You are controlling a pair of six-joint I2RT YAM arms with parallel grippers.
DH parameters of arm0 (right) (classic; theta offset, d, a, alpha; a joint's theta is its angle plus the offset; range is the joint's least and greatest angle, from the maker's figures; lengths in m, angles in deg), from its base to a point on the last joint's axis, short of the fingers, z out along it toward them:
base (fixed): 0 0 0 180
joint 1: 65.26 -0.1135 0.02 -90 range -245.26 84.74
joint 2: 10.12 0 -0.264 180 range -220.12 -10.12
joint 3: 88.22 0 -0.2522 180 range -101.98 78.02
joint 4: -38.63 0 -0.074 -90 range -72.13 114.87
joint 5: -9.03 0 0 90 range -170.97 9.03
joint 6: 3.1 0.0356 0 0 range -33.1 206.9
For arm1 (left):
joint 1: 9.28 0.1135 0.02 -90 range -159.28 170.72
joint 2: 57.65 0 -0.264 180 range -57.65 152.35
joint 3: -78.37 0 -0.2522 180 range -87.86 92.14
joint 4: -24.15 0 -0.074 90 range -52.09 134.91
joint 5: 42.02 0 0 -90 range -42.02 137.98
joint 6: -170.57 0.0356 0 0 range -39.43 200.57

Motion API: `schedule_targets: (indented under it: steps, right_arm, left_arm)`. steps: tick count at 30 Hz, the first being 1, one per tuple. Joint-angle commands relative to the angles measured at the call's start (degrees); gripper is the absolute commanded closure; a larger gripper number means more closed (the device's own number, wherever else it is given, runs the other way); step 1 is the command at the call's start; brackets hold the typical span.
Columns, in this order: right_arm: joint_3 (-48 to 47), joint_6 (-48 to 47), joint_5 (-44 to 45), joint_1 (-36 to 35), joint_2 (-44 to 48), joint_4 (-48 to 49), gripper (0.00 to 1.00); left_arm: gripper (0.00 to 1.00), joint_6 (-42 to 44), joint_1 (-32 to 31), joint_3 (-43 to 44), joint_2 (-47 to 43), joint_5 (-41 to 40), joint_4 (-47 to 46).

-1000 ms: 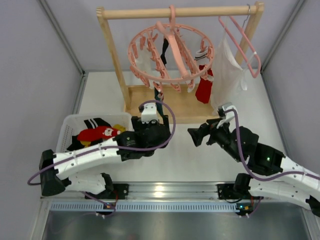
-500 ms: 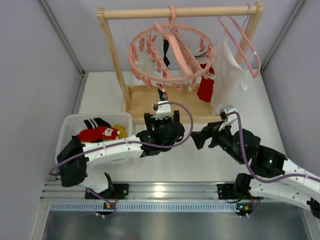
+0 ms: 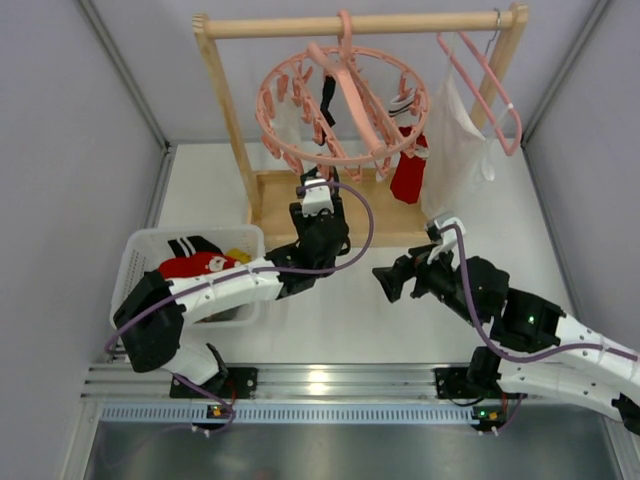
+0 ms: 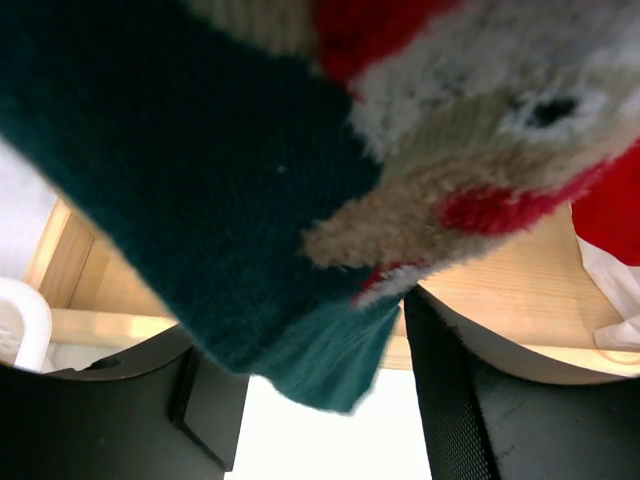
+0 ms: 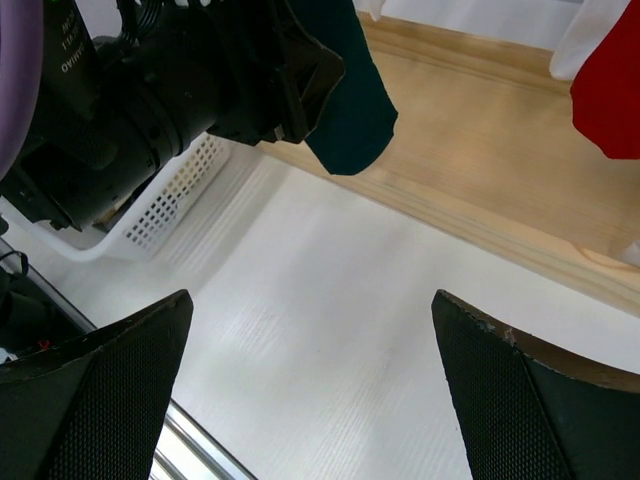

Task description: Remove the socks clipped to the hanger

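Teal sock [image 4: 200,200]: fuzzy knit w/ red/beige/white face motif, hangs below pink plastic ring hanger [image 3: 340,100]. Long axis vertical, rounded end down btwn left gripper [image 4: 315,400] fingers, which stand apart. Right gripper [image 5: 310,400]: fingers apart, over white table [image 5: 330,300].

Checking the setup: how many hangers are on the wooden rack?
2: the round clip hanger hooked near the middle of the rail, and the plain triangular hanger at its right end.

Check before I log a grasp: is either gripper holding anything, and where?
Nothing held: left gripper, open, flanks the teal sock at its lower end; right gripper open, empty.
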Motion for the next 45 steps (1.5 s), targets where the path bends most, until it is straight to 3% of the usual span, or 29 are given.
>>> schedule_targets:
  steps: [1, 3, 8, 13, 18, 24, 31, 35, 38, 45]
  right_arm:
    - [0.0, -1.1, -1.4, 0.5, -0.9, 2.9, 0.01]
    - [0.1, -1.3, -1.7, 0.5, -1.0, 3.2, 0.0]
    - [-0.1, -1.3, -2.4, 0.5, -0.5, 4.5, 0.01]
    - [-0.1, -1.6, -3.3, 0.5, 0.0, 5.3, 0.01]
    - [-0.8, -1.3, -4.6, 0.5, 0.9, 5.8, 0.01]
    - [-6.7, -0.6, -7.5, 0.5, -1.3, 7.1, 0.01]
    - [-21.5, -0.9, -7.3, 0.2, -11.9, 2.6, 0.16]
    - [-27.5, -1.7, -5.1, -0.6, -16.3, -0.3, 0.18]
    - [-29.5, -3.4, -0.7, -0.8, -17.5, -4.3, 0.16]
    - [-23.8, -1.8, 14.1, -0.8, -11.7, -11.0, 0.1]
  left_arm:
    - [0.37, 1.9, 0.9, -1.4, -0.4, 2.4, -6.5]
    - [0.37, 2.9, 0.9, -2.6, -0.7, 3.9, -7.9]
    - [0.64, 2.8, 0.9, -5.9, -1.8, 6.4, -11.1]
    - [0.63, 5.0, 0.9, -9.0, -2.6, 8.4, -16.3]
    - [0.99, 5.4, 0.9, -9.6, -3.1, 9.1, -17.2]
    - [1.0, 6.0, -1.8, -9.9, -4.5, 3.8, -17.0]
    - [1.0, 6.2, -6.2, -9.4, -4.6, -6.0, -17.0]
    - [1.0, 7.5, -8.5, -7.7, -1.8, -8.5, -16.9]
    - [1.0, 7.1, -8.6, -7.5, -1.2, -7.2, -16.9]
    - [1.0, 8.6, -8.6, -6.5, -1.7, -7.1, -16.8]
